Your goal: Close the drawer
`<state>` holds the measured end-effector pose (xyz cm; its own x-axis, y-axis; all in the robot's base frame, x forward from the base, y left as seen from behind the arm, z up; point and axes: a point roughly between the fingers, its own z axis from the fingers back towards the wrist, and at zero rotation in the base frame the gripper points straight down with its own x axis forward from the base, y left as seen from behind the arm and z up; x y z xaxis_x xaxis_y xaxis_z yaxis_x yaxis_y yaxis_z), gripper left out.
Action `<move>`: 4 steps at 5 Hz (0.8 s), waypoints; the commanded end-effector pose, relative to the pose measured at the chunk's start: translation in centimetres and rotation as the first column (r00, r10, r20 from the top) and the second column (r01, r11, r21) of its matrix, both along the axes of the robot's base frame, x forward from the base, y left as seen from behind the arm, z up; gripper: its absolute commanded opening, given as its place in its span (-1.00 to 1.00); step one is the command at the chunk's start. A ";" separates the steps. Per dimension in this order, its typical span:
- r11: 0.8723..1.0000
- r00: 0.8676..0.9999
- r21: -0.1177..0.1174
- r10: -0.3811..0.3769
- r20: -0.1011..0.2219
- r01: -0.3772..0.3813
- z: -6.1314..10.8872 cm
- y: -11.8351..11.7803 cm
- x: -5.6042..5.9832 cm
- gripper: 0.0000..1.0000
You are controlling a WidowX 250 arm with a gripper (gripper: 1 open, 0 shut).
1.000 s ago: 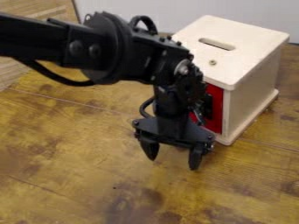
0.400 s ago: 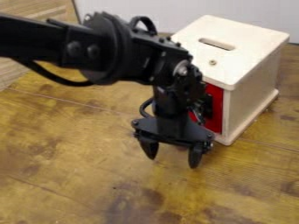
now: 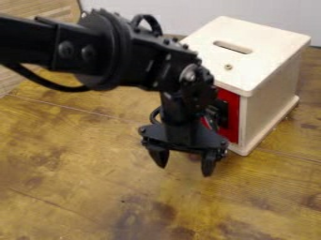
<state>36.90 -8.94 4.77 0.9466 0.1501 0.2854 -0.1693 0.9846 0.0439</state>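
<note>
One arm [image 3: 107, 47]: matte black, rounded joints and a looping cable [image 3: 51, 86], reaching in from the upper left and bending down toward the fingers.
Table [image 3: 75, 150]: worn brown wood with a slight sheen, darker stains and fine seam lines, spreading below and to both sides of the fingers.
Gripper [image 3: 186, 164]: black, knobbly, pointing down; its two blunt, dark fingers stand apart, with wood showing between them, so it is open and grips nothing.
Drawer [image 3: 230, 111]: flat red front, seen in part just behind the gripper and up to the right of the fingers, sitting in the cabinet; the arm hides some of it.
Handle [image 3: 217, 114]: black, on the red front, above the fingers, hard to tell from the gripper beside it.
Cabinet [image 3: 267, 101]: cream-white, smooth, boxy, up and to the right of the fingers; its flat top has a rounded slot [image 3: 234, 47] and a small brassy dot [image 3: 228, 67].
</note>
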 end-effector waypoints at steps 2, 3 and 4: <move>1.000 0.995 -0.009 -0.023 0.096 0.024 2.7 -0.4 0.5 1.00; 1.000 0.995 -0.003 -0.023 0.100 0.024 2.5 -0.2 0.6 1.00; 1.000 0.994 0.002 -0.023 0.105 0.023 2.4 0.0 0.6 1.00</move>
<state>36.92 -8.66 4.35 0.9402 0.1366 0.3119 -0.1607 0.9856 0.0529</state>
